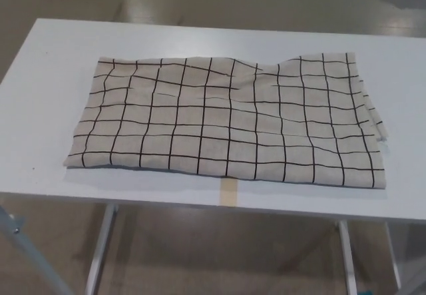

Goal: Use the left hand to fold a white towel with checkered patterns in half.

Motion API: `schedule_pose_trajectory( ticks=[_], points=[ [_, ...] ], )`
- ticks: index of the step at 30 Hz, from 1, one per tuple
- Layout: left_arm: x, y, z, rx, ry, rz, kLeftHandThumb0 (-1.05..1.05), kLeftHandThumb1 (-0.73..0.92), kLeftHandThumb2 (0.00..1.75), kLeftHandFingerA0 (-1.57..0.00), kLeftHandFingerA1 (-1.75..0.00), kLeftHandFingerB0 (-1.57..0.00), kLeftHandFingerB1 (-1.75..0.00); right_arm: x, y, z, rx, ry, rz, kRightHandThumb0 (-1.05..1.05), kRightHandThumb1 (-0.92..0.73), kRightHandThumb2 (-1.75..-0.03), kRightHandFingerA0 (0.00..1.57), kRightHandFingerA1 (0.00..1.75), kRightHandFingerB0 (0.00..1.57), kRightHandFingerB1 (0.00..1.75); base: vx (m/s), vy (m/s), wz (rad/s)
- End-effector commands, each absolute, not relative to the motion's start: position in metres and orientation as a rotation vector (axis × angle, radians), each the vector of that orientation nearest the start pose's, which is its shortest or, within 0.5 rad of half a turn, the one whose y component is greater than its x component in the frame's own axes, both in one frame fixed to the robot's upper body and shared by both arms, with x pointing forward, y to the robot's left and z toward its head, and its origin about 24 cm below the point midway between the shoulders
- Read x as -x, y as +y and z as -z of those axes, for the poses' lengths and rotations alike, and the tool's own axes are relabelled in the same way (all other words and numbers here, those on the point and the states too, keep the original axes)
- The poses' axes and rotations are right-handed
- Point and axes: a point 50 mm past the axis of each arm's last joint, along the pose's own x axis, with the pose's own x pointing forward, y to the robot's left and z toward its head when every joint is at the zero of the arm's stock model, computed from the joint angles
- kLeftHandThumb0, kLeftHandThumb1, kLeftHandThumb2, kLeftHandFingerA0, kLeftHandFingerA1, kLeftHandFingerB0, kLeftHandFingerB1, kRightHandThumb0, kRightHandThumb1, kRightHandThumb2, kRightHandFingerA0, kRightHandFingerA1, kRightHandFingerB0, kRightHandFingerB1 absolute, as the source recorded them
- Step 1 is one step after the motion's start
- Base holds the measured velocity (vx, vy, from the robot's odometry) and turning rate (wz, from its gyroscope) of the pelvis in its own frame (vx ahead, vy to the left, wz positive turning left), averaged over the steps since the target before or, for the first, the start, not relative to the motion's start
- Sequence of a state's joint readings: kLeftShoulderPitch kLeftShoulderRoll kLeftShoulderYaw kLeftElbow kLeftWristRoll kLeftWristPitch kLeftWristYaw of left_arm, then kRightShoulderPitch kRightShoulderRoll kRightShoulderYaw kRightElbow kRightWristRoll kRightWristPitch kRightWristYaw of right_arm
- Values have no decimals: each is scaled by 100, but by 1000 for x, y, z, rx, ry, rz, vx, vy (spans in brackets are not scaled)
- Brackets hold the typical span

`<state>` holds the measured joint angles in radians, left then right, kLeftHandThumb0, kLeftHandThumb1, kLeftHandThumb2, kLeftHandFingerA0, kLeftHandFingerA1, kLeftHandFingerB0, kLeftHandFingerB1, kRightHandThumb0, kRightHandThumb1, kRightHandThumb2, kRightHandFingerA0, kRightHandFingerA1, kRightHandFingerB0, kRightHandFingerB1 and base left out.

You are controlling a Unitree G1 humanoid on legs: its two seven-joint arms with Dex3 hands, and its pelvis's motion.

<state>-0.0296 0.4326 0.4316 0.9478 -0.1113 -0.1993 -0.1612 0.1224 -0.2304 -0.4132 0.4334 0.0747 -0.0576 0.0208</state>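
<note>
The checkered towel (229,123) lies spread and slightly rumpled across the white desk (40,108), a tan tape strip (228,192) just beside its near edge, neither hand showing.

No part of the robot shows in the head view right now. Neither the left arm and hand nor the right arm and hand reach into the picture from either side. With both hands out of sight, there is no telling whether their fingers are spread or closed, and nothing can be said of wrist or arm pose.
</note>
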Motion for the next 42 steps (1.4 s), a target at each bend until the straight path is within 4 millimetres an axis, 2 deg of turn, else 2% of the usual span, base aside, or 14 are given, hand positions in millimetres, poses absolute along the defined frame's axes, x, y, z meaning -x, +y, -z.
schedule_pose_trajectory(
  ticks=[1, 7, 9, 10, 11, 12, 13, 14, 15, 16, 21, 25, 36, 42],
  points=[
    [-162, 360, 57, -58, 484, -443, -39, 39, 63, -54, -47, -31, -41, -168, -310, 41, 15, 384, 521, -26, -56, -57, 46, 60, 57, 55, 0, 0, 0],
    [-164, 358, 56, -61, 457, -392, -36, 45, 54, -40, -36, -24, -32, -167, -310, 40, 14, 379, 522, -26, -56, -57, 46, 60, 57, 54, 0, 0, 0],
    [-162, 357, 54, -76, 448, -342, -47, 38, 61, -15, -36, -8, -30, -166, -310, 41, 17, 382, 524, -26, -56, -57, 46, 59, 57, 54, 0, 0, 0],
    [-162, 357, 52, -91, 440, -309, -47, 38, 61, -15, -36, -8, -30, -165, -309, 40, 15, 383, 524, -26, -56, -57, 46, 59, 57, 54, 0, 0, 0],
    [-164, 355, 50, -104, 426, -285, -28, 28, 84, 0, -50, 0, -47, -165, -308, 40, 13, 381, 524, -26, -56, -57, 46, 60, 57, 54, 0, 0, 0],
    [-164, 355, 50, -108, 420, -276, -28, 28, 84, 0, -50, 0, -47, -165, -308, 40, 13, 380, 524, -26, -56, -57, 46, 60, 57, 54, 0, 0, 0],
    [-164, 354, 48, -118, 409, -261, -45, 42, 53, -6, -27, -2, -25, -165, -307, 39, 12, 379, 522, -26, -56, -57, 46, 60, 57, 54, 0, 0, 0],
    [-164, 353, 47, -126, 401, -250, -45, 42, 53, -6, -27, -2, -25, -165, -307, 39, 11, 378, 521, -26, -56, -57, 46, 60, 57, 54, 0, 0, 0],
    [-166, 347, 40, -183, 348, -205, -54, 35, 71, 0, -12, 0, -13, -164, -302, 38, 3, 368, 509, -26, -56, -56, 46, 61, 58, 54, 0, 0, 0],
    [-168, 338, 28, -265, 243, -165, -65, 41, 72, 0, -1, 0, 0, -162, -295, 36, -20, 352, 477, -26, -55, -56, 47, 64, 60, 56, 0, 0, 0],
    [-171, 318, 5, -403, 21, -146, -72, 43, 78, 0, -6, 0, 0, -155, -275, 34, -31, 339, 422, -25, -55, -56, 48, 63, 60, 55, 0, 0, 0],
    [-170, 292, -37, -536, -273, -113, -76, 46, 79, 0, -1, 0, 0, -144, -248, 32, -14, 350, 286, -25, -54, -56, 48, 59, 59, 51, 0, 0, 0],
    [-160, 262, -109, -697, -613, -63, -81, 50, 82, 0, 0, 0, 0, -136, -234, 40, -38, 415, 191, -27, -54, -56, 45, 56, 56, 50, 0, 0, 0],
    [-185, 248, -138, -711, -766, -28, -77, 47, 80, 0, 0, 0, -1, -136, -232, 44, -4, 431, 200, -26, -55, -56, 46, 56, 56, 51, 0, 0, 0]
  ],
)
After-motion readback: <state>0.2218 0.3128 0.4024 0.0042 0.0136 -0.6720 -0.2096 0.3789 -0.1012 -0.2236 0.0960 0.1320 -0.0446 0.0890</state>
